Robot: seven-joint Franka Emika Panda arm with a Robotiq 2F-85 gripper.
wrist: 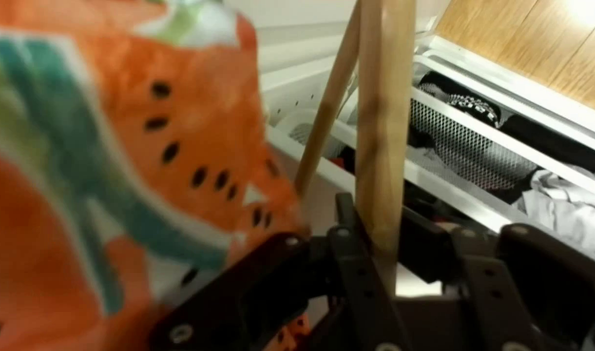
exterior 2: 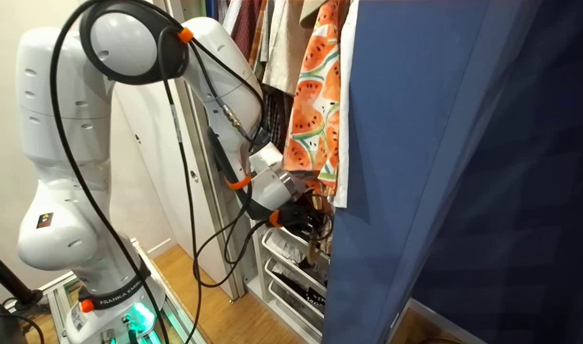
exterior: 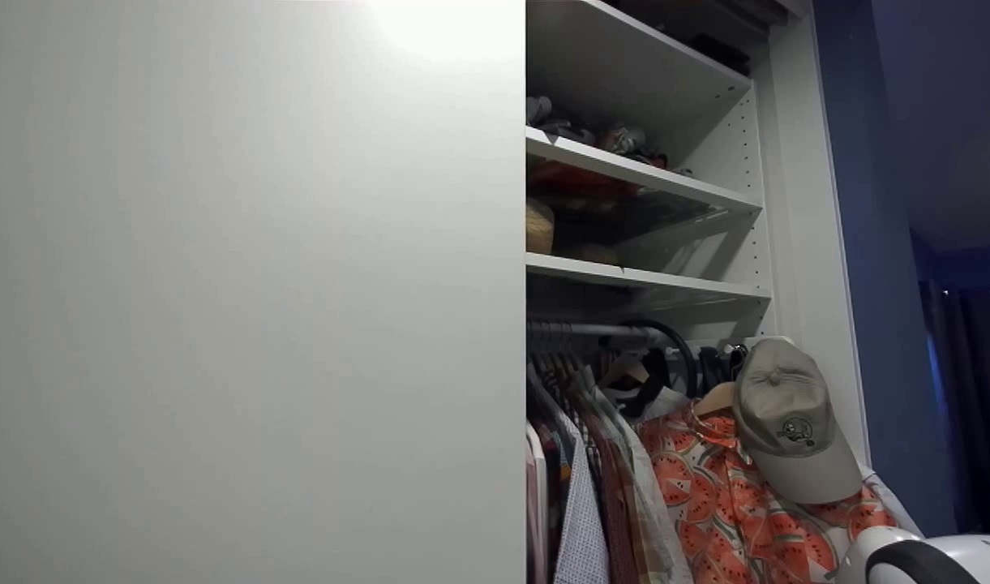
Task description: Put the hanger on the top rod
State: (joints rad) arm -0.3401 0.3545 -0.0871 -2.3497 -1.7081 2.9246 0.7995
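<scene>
End effector (wrist: 379, 219) tight round wood bar (wrist: 382, 122), watermelon shirt (wrist: 131, 161) alongside, mesh drawers (wrist: 465, 146) nr.

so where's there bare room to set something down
The wooden floor between the robot's base and the mesh baskets looks bare. Crowded: the top rod, packed with shirts, and around the fingers, with a wooden hanger between them and the watermelon-print shirt beside. Tops of the white shelves are mostly hidden.

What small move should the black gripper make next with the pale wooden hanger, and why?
Perhaps ease the black two-fingered gripper, closed on the pale wooden hanger, slightly away from the orange watermelon-print shirt. In the wrist view this shirt hangs close beside the gripper, so lifting directly toward the pale horizontal closet rod could snag it.
</scene>
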